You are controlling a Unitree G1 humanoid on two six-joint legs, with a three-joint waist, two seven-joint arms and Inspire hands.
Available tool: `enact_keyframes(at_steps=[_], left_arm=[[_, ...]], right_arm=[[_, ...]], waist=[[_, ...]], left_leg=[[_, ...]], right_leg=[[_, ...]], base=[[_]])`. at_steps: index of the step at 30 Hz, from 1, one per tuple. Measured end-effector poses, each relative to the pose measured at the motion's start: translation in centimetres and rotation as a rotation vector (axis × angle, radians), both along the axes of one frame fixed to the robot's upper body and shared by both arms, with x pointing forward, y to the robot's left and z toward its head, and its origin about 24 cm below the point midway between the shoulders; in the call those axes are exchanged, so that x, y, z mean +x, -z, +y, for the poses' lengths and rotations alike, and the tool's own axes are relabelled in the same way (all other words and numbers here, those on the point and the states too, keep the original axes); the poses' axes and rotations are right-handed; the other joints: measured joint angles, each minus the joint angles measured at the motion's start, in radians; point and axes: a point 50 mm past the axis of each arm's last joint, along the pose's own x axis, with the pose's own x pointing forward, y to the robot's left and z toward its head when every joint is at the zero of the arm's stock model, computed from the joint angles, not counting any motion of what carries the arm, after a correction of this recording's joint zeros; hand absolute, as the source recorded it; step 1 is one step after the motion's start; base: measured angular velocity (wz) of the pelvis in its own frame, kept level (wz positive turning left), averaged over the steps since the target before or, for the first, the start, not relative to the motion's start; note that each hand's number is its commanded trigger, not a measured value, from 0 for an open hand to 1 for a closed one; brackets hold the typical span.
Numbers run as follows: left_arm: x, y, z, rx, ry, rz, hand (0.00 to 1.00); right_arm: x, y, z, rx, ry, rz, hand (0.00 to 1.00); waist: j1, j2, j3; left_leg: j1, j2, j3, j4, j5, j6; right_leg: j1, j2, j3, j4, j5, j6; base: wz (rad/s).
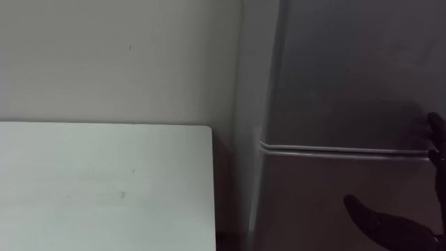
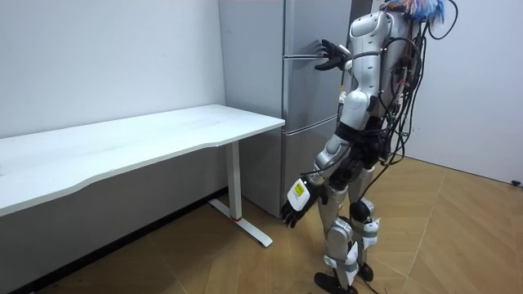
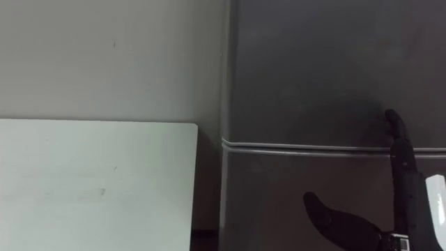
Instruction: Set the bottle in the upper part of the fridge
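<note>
Your right hand (image 3: 403, 174), cut off at 4 o'clock, holds straight, spread fingers against the fridge (image 3: 313, 77) at its door seam; left hand (image 2: 296, 206) hangs slack-fingered.

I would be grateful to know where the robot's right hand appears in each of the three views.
Left eye view: right hand at the right edge, fingers upright before the fridge.
Right eye view: right hand at lower right.
Room view: right hand raised, upper centre.
Shared landmark: the seam between the fridge doors.
</note>
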Motion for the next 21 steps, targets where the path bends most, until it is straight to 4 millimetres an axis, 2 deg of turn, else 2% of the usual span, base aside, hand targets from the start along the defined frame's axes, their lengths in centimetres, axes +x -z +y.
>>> enact_keyframes(at_steps=[8,12,18,21], left_arm=[[-0.1,0.0,0.1,0.004,-0.006,0.013,0.00],[-0.2,0.0,0.1,0.004,-0.012,0.011,0.00],[-0.7,-0.1,0.1,0.016,-0.013,0.005,0.00],[-1.0,-0.2,0.3,0.031,-0.027,-0.001,0.00]], right_arm=[[0.0,-0.1,-0.1,-0.053,-0.014,0.013,0.00],[0.0,-0.2,-0.4,-0.062,-0.015,0.018,0.00],[0.0,-0.4,-0.5,-0.027,-0.029,0.009,0.00],[-0.1,-0.8,-1.3,0.002,-0.018,-0.009,0.00]], waist=[[0.000,0.005,0.0016],[-0.002,0.008,0.0061],[-0.019,0.005,0.0027],[-0.024,0.002,0.0014]], left_leg=[[0.002,0.004,0.000,0.004,-0.001,-0.002],[0.004,0.003,-0.004,0.006,-0.001,-0.002],[0.003,0.001,-0.010,0.006,-0.001,-0.002],[0.004,0.000,-0.010,0.006,-0.001,-0.002]], right_leg=[[0.004,0.001,0.002,0.000,0.001,-0.002],[0.010,0.000,0.001,0.000,0.001,-0.002],[0.011,-0.002,-0.007,-0.002,-0.001,-0.001],[0.013,0.001,-0.003,-0.002,-0.001,-0.001]], base=[[0.00],[0.04],[0.04],[0.00]])
